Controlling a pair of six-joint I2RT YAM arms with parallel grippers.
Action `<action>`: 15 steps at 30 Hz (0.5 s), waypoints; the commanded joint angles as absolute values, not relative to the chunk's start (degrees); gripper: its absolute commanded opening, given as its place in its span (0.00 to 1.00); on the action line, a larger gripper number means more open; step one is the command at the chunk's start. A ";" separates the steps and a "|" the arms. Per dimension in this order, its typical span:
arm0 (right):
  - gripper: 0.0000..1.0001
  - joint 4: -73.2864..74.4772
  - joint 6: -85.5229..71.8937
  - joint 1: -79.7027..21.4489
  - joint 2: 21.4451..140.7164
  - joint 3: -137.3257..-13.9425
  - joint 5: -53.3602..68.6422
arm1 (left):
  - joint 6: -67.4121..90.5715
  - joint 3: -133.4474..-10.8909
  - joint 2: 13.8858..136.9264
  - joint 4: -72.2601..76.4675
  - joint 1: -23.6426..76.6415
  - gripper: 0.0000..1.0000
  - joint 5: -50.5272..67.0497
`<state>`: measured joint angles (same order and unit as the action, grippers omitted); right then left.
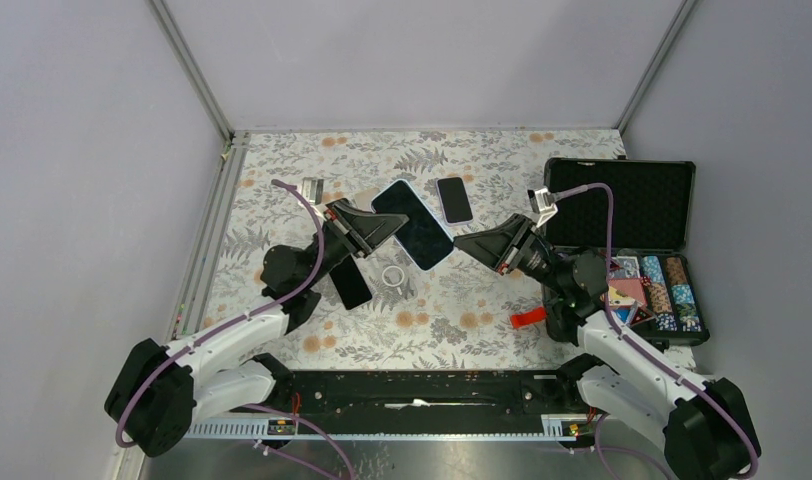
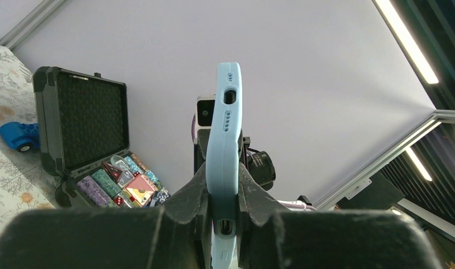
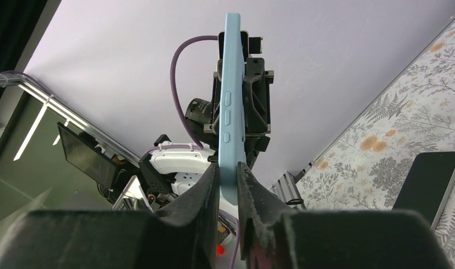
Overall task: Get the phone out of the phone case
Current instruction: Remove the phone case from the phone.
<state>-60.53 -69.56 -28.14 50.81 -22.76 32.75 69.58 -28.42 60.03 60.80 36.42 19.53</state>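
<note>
The phone [image 1: 414, 225], dark screen up, sits in a light blue phone case [image 1: 406, 256] and is held above the floral table between both arms. My left gripper [image 1: 382, 222] is shut on the case's left end. Seen edge-on in the left wrist view, the blue case [image 2: 225, 140] stands clamped in my left gripper [image 2: 226, 207]. My right gripper [image 1: 460, 241] is shut on the opposite end. In the right wrist view the case's edge [image 3: 230, 112], with its side buttons, rises from between the pads of my right gripper [image 3: 228, 185].
Two bare dark phones lie on the table, one far [image 1: 454, 199] and one near the left arm [image 1: 350, 283]. A white ring [image 1: 393, 275] lies below the held phone. An open black chip case [image 1: 632, 240] stands at the right, with a red object [image 1: 527, 318] near it.
</note>
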 commanded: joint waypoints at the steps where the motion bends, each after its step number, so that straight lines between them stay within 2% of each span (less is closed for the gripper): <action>1: 0.15 -62.68 -69.52 -28.30 52.11 -26.01 34.94 | 69.54 -30.38 57.24 68.27 36.59 0.00 21.01; 6: 0.01 -62.38 -69.32 -28.35 52.29 -25.27 35.28 | 68.58 -31.43 55.90 65.83 36.56 0.00 21.02; 15: 0.00 -56.59 -65.17 -28.30 52.46 -22.75 34.61 | 76.78 -32.04 58.51 73.03 36.56 0.00 19.83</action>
<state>-59.46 -68.82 -28.12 51.46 -23.62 34.37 69.49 -28.45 58.35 59.07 36.32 19.86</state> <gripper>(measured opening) 0.185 0.134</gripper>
